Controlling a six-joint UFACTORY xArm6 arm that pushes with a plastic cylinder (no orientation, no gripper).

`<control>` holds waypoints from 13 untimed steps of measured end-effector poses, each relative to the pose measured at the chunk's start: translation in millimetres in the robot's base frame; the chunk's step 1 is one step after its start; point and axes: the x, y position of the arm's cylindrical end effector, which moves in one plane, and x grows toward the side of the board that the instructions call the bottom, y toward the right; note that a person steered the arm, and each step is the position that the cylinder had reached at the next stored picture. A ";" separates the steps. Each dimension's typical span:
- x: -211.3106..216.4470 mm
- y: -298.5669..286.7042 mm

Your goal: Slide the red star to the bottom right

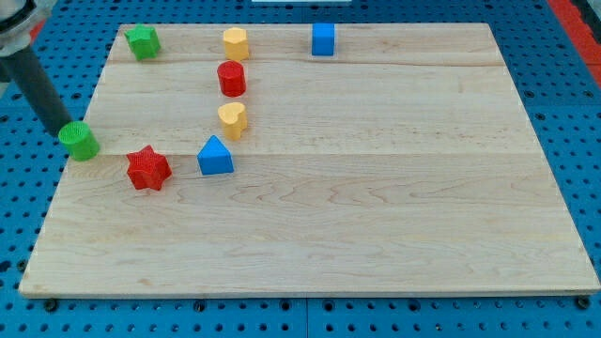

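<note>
The red star point(147, 169) lies at the board's left side, a little below mid-height. My dark rod comes down from the view's top left corner, and my tip point(62, 129) ends at the board's left edge, touching or just behind the green cylinder point(80, 141). The tip is to the left of and slightly above the red star, with the green cylinder between them. A blue triangular block point(215, 157) sits just to the right of the star.
A yellow heart-like block point(232, 119) and a red cylinder point(231, 79) stand above the blue triangle. A yellow block point(235, 43), a green star point(143, 41) and a blue cube point(323, 39) line the board's top edge. The wooden board point(376, 207) rests on blue pegboard.
</note>
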 end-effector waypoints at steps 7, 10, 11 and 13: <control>128.3 146.7; 79.2 276.1; 75.9 366.0; 73.3 415.4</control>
